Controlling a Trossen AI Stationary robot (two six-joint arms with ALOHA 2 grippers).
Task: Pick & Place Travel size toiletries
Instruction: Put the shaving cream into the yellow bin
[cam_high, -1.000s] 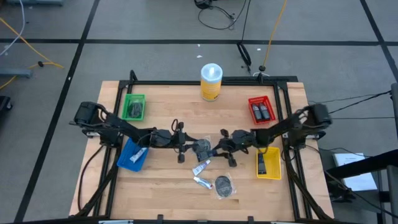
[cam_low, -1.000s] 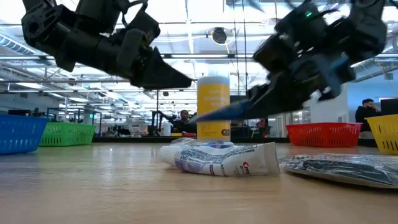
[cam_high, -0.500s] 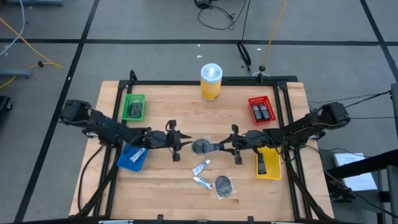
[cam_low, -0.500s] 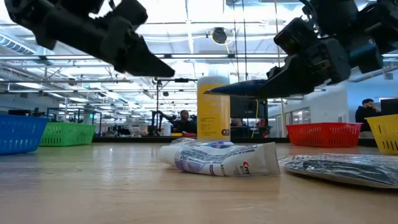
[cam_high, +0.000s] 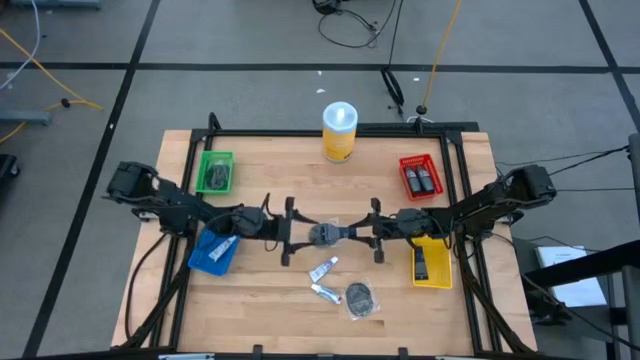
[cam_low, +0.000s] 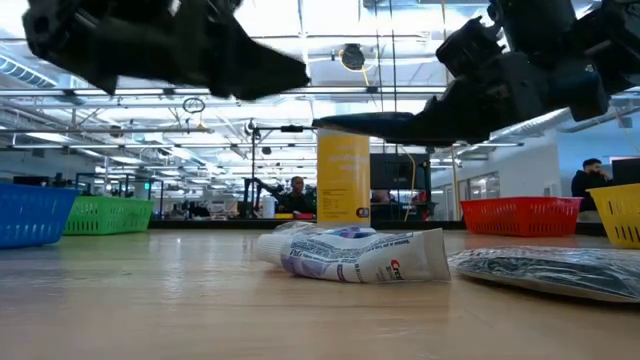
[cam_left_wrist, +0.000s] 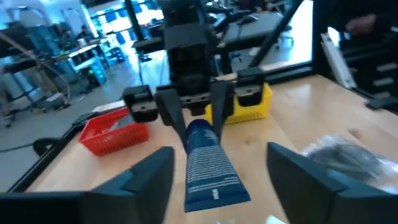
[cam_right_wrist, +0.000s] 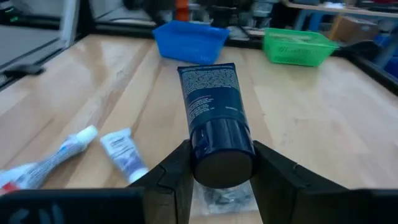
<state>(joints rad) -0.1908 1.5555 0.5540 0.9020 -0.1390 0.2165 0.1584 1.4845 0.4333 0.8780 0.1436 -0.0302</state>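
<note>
Handover midair above the tabletop (cam_high: 260, 300): right end effector (cam_right_wrist: 214, 168) pinches the dark tube (cam_right_wrist: 213, 121) by its cap; left end effector (cam_left_wrist: 189, 165) spread around the tail. Slipping cap means a drop.

Dark blue tube (cam_right_wrist: 214, 118) aloft mid-table; two white tubes (cam_high: 322, 269), grey packet (cam_high: 359, 295) below.
</note>
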